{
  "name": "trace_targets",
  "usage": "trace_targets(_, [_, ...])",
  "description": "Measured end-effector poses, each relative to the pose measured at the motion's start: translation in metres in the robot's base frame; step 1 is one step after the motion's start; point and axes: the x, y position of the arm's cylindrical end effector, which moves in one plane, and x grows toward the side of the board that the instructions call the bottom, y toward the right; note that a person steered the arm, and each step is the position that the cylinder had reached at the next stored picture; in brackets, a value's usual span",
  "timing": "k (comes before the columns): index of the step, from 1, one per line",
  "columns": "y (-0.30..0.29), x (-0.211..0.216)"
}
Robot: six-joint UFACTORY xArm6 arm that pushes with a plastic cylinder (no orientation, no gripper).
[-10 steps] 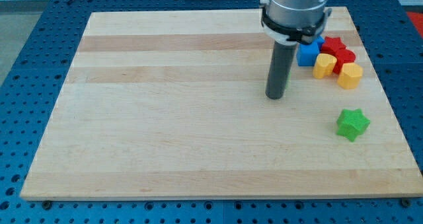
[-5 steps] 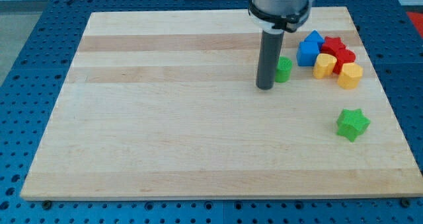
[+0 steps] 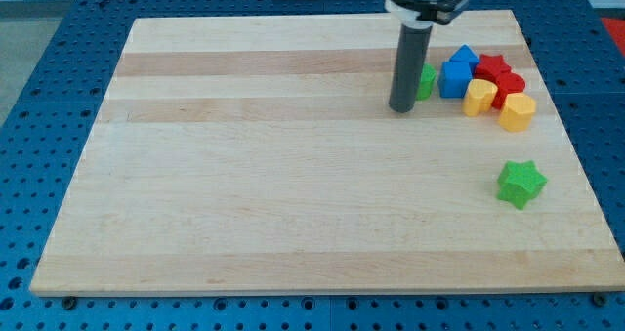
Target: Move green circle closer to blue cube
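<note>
Upper right of the frame: the green circle [image 3: 427, 80] sits just beside the blue cube [image 3: 455, 78], a thin sliver of wood, if any, showing between them. By the look of it the task is all but finished; what remains, at most, is a last short nudge toward the view's right to close whatever gap is left, and whether the two blocks already touch cannot be told from here.

The arm carries no gripper, so there is nothing to open or close and nothing held: it ends in a dark rod whose lower end, my tip [image 3: 402, 107], rests on the tabletop [image 3: 244, 175] at the green circle's left side, slightly toward the view's bottom. The rod stands in front of the circle's left edge and hides part of it; contact looks likely but cannot be confirmed.

To the right of the blue cube the cluster runs on: a red star [image 3: 491, 66] at the view's top, a second red block [image 3: 510, 84] below it of unclear shape, a yellow block [image 3: 478, 97] below the cube and another yellow block [image 3: 517, 111] at the cluster's lower right. A green star [image 3: 520, 183] lies well apart, lower right of the frame. Any further push risks driving the cube into those neighbours.
</note>
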Motion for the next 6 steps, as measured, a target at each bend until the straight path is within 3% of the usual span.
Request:
trace_targets(2, [-0.026, -0.030])
trace_targets(6, [0.014, -0.031])
